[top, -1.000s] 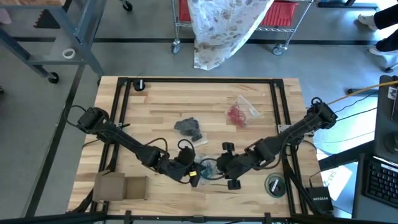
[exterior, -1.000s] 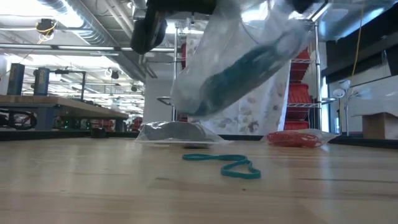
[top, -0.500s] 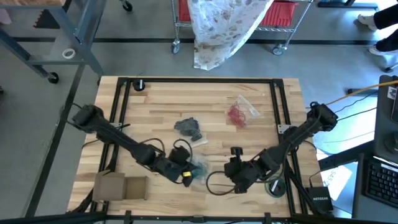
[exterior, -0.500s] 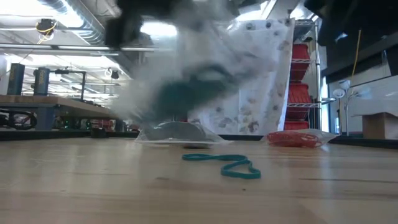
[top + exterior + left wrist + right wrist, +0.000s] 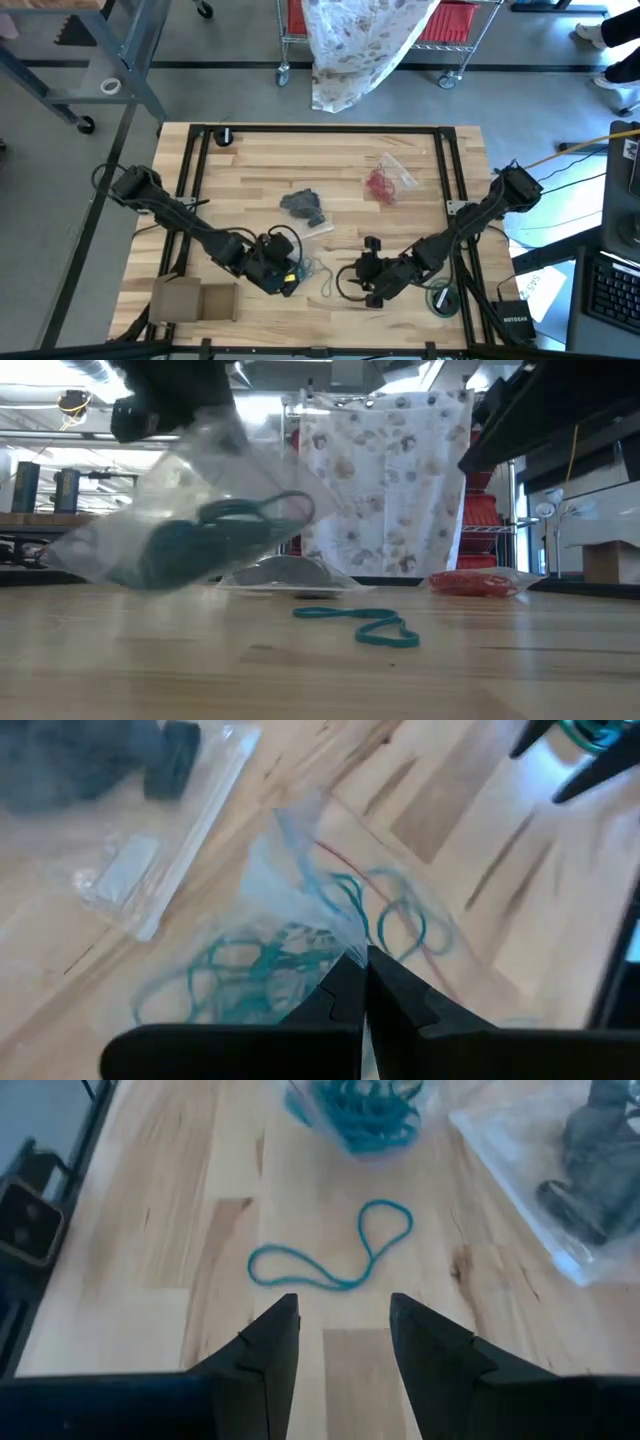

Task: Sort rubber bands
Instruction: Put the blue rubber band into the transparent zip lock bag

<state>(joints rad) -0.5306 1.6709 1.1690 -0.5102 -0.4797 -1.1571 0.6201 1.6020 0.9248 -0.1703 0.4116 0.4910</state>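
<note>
1. The right gripper [image 5: 338,1342] hangs low over the wooden table [image 5: 250,170] with its fingers [image 5: 262,1342] spread apart and nothing between them.
2. Just ahead of those fingertips a single teal rubber band [image 5: 335,1260] lies flat on the wood, twisted into a loose figure-eight; in the low view the same teal rubber band [image 5: 358,624] rests alone on the near part of the table.
3. Beyond that band, farther from the right gripper, a clear bag of teal bands [image 5: 362,1108] is lifted off the table.
4. The left gripper [image 5: 358,972] is pinched tight on a fold of this clear bag of teal bands [image 5: 290,940], holding it up so it hangs tilted in the low view [image 5: 190,530], with a tangle of teal loops inside.
5. Off to one side of the right gripper, farther out, a second clear bag with dark grey bands [image 5: 590,1160] lies on the table; from above it sits past both grippers toward the middle of the table [image 5: 303,206].
6. Farthest from the grippers, a clear bag with red bands [image 5: 384,181] lies flat near the far right part of the table.
</note>
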